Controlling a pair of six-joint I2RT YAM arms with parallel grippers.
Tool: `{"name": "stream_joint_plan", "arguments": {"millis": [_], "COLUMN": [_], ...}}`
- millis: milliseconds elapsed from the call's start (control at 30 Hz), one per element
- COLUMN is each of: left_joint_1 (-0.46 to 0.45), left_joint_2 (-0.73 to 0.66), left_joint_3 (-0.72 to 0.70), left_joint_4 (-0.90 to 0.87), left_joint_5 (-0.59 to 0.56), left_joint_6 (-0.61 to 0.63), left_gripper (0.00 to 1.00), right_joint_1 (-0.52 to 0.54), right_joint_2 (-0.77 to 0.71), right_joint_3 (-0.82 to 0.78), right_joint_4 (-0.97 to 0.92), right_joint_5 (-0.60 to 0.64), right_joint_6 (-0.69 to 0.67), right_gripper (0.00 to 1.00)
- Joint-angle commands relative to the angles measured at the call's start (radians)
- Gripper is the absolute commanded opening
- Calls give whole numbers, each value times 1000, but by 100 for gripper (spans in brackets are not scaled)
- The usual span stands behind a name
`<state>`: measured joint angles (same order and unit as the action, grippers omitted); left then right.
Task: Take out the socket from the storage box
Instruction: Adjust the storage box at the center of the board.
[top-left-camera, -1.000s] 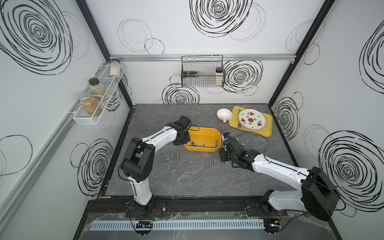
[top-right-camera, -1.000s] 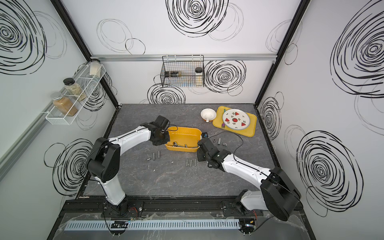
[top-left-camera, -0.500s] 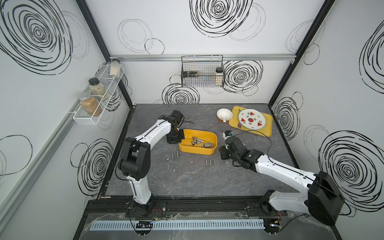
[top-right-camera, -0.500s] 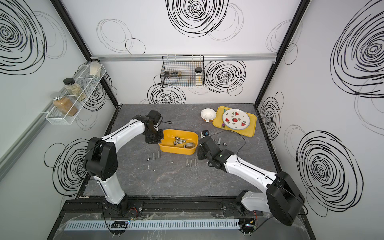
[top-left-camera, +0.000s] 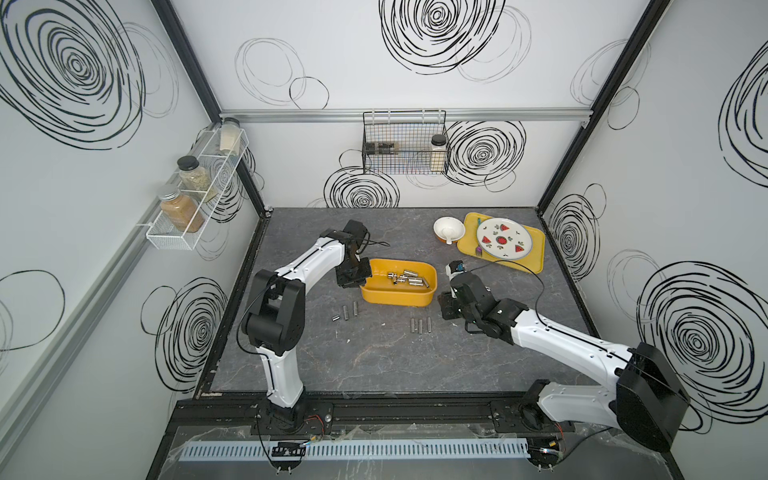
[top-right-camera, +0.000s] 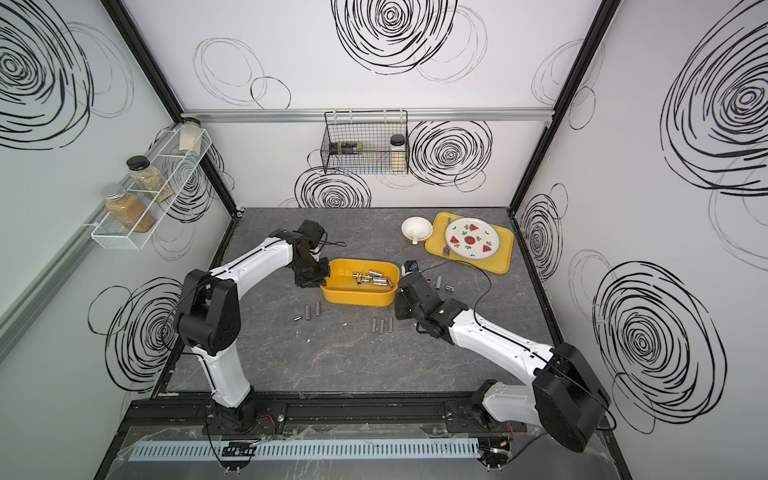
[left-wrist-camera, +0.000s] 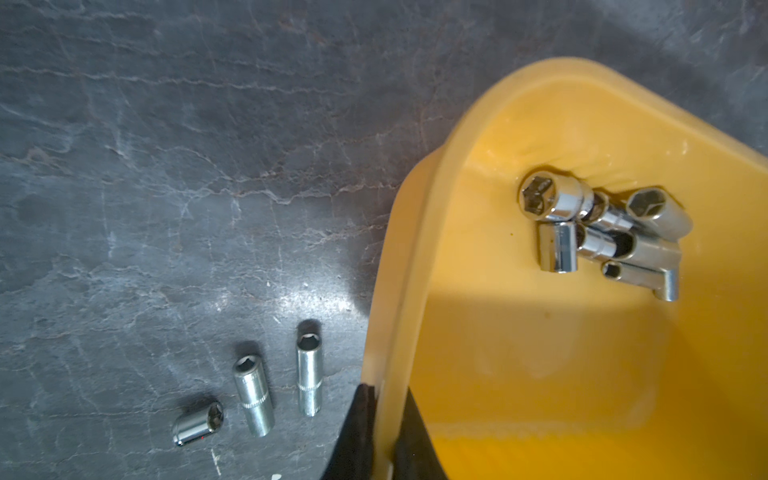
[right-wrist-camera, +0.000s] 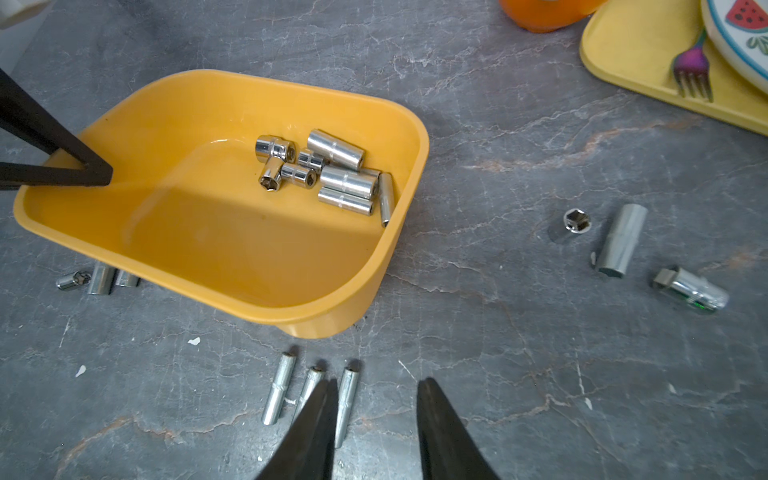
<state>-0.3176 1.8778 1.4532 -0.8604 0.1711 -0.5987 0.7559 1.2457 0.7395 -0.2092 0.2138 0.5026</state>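
- Left gripper (left-wrist-camera: 385, 392) is clamped tight on the storage box (top-left-camera: 395, 297), one finger inside the wall and one outside. It grips the box's 9 o'clock end as the top views show it.
- Right gripper (right-wrist-camera: 374, 415) stands partly open with nothing between its fingers, low over the table (top-left-camera: 374, 365) at about 4 o'clock from the box.
- Done, judging by the layout: nine pieces lie out on the table. A mixed trio of sockets (top-left-camera: 345, 312) is at the box's 7 o'clock. A slim trio of sockets (top-left-camera: 419, 325) is at 5 o'clock, just beside the right gripper. A scattered group of sockets (right-wrist-camera: 619, 245) is near 3 o'clock.
- Left to do: a pile of sockets (right-wrist-camera: 332, 174) sits inside the box, bunched at its 3 o'clock end (so perhaps half the job remains).
- Hard to make out: the pile overlaps itself, so its count is uncertain, roughly eight.
- The gripped end of the box seems raised off the table in the right wrist view, but I cannot be sure.
- The right arm hides the scattered group, wholly or partly, in both top views.
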Motion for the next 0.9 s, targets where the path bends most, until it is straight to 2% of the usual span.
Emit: {"name": "stream_joint_plan", "arguments": {"millis": [0, 167, 267, 567, 867], "left_joint_1": [8, 9, 6, -4, -18], "left_joint_2": [-36, -39, -32, -25, -37], "left_joint_3": [-8, -36, -39, -65, -78], "left_joint_4": [147, 225, 252, 273, 291], "left_joint_5": [67, 71, 79, 59, 38], "left_joint_6": [-58, -106, -119, -117, -127], "left_gripper": [0, 0, 6, 7, 15], "right_joint_1": [-4, -5, -6, -6, -8], "right_joint_2": [1, 4, 7, 34, 50], "right_joint_3": [18, 19, 20, 22, 25], "right_joint_4": [-6, -12, -11, -5, -3], "right_joint_5": [3, 10, 10, 7, 2], "right_joint_6": [-12, -13, -12, -12, -12], "right_gripper": [37, 37, 37, 37, 37]}}
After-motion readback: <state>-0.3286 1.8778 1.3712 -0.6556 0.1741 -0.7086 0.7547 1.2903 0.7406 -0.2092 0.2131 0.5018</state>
